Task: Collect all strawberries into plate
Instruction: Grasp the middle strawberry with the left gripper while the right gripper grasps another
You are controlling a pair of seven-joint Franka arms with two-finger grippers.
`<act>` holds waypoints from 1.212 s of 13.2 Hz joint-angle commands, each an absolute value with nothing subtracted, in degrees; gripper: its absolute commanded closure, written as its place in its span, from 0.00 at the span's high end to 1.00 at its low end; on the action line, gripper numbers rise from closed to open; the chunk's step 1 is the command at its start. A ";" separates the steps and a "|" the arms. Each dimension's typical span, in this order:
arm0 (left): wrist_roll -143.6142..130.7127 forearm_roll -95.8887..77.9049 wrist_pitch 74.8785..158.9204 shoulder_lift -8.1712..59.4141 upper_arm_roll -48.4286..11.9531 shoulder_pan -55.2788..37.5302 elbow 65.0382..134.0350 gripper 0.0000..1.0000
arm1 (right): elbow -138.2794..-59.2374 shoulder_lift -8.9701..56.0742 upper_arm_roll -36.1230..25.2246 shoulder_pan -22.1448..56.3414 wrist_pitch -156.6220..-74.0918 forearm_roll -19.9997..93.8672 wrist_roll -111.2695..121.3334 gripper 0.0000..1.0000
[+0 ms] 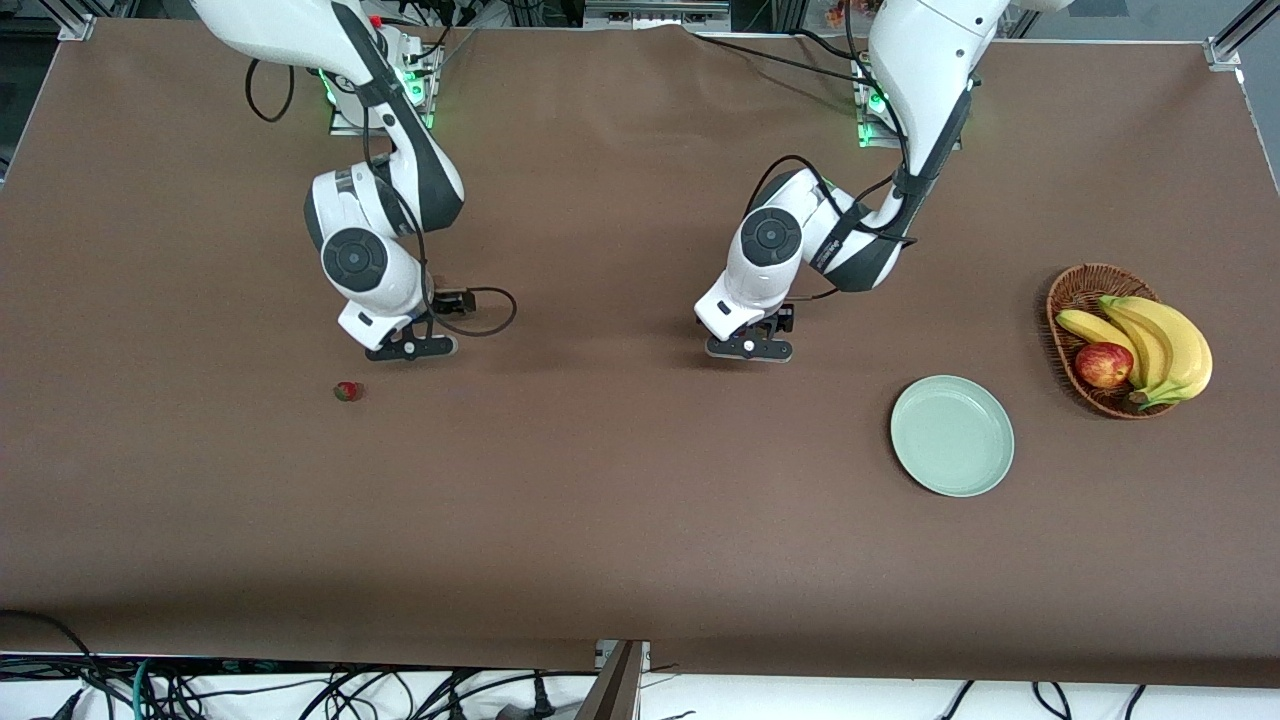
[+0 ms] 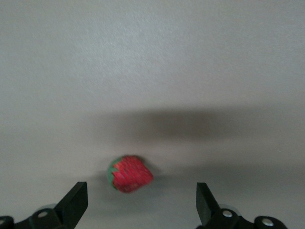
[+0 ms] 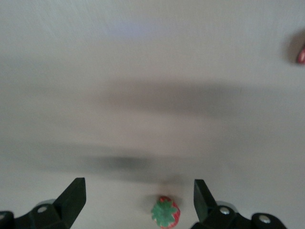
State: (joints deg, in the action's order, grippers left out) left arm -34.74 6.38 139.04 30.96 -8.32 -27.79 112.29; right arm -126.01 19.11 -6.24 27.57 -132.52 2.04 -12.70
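Note:
One strawberry lies on the brown table, just nearer the front camera than my right gripper. In the right wrist view my right gripper is open, low over a second strawberry that lies between its fingers, cap up. Another berry shows at that view's edge. My left gripper is low over mid-table. In the left wrist view it is open with a strawberry lying between its fingers. The mint-green plate sits empty toward the left arm's end.
A brown wicker basket with bananas and a red apple stands beside the plate, closer to the left arm's end of the table. Cables hang along the table's front edge.

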 commanded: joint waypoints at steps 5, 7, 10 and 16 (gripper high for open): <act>-34.37 12.57 142.03 32.17 -7.73 -27.69 112.32 0.96 | -140.88 12.30 -6.33 27.42 -141.75 3.08 -11.78 1.00; -34.19 12.66 142.03 32.52 -7.73 -27.69 112.41 0.95 | -142.20 12.30 -6.76 27.42 -143.87 3.08 -11.86 1.00; -34.63 12.66 142.12 32.96 -7.73 -27.69 112.67 0.92 | -142.47 12.39 -7.21 27.42 -144.05 3.16 -12.22 1.00; -34.72 12.66 140.28 31.29 -7.73 -27.60 113.47 0.13 | -142.47 13.71 -7.29 27.42 -146.33 3.16 -12.74 0.87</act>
State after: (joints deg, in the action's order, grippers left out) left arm -34.59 11.25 141.33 32.87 -7.87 -27.72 112.68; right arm -140.66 14.63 -7.35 27.56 -144.39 2.11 -12.97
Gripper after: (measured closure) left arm 0.604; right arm 0.093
